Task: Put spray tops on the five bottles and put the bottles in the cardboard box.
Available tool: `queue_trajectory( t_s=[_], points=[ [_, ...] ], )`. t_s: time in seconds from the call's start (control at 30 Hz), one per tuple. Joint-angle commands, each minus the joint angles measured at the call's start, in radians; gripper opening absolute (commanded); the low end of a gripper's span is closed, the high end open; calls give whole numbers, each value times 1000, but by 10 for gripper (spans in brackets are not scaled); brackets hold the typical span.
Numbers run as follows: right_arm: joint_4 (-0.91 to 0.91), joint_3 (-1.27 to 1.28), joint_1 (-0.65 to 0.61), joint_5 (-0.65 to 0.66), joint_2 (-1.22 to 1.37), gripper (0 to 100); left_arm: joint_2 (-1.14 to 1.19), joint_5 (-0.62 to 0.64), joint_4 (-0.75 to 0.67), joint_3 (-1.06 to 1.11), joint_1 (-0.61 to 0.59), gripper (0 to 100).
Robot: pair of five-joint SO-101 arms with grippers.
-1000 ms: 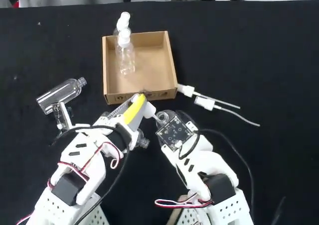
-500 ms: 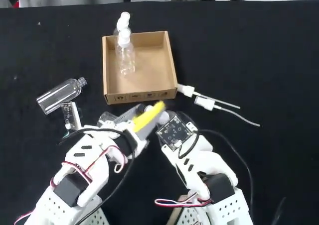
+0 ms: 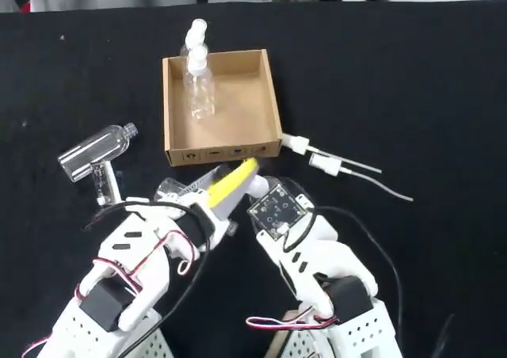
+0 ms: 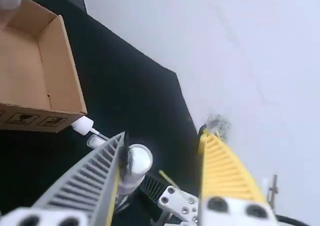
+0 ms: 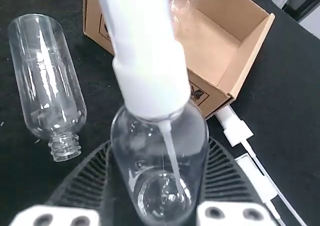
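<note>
One capped bottle point(image 3: 200, 85) is seen in the cardboard box point(image 3: 238, 120). A second spray head point(image 3: 196, 33) shows at its far wall; whether it is inside or behind cannot be told. Near of the box, a held bottle point(image 5: 155, 186) is gripped by the right hand point(image 5: 161, 151), with a spray top point(image 5: 147, 61) seated in its neck, probably not yet tightened. The left hand point(image 4: 162, 136) is spread open beside that top. A bare bottle point(image 3: 95, 152) lies at the left and loose tops point(image 3: 297, 144) lie right of the box, so most capping and boxing is judged undone.
</note>
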Motion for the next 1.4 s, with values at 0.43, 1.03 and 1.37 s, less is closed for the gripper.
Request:
queue_trajectory(
  t_s=[0.43,1.03,1.37],
  points=[
    [-61,21,-14,-11,-105,119,-9,44,-167,19,-4,213],
    [-63,16,-15,-98,-105,119,-9,44,-57,42,-64,213],
    [-61,33,-17,-94,-105,119,-6,41,-118,36,97,213]
  ],
)
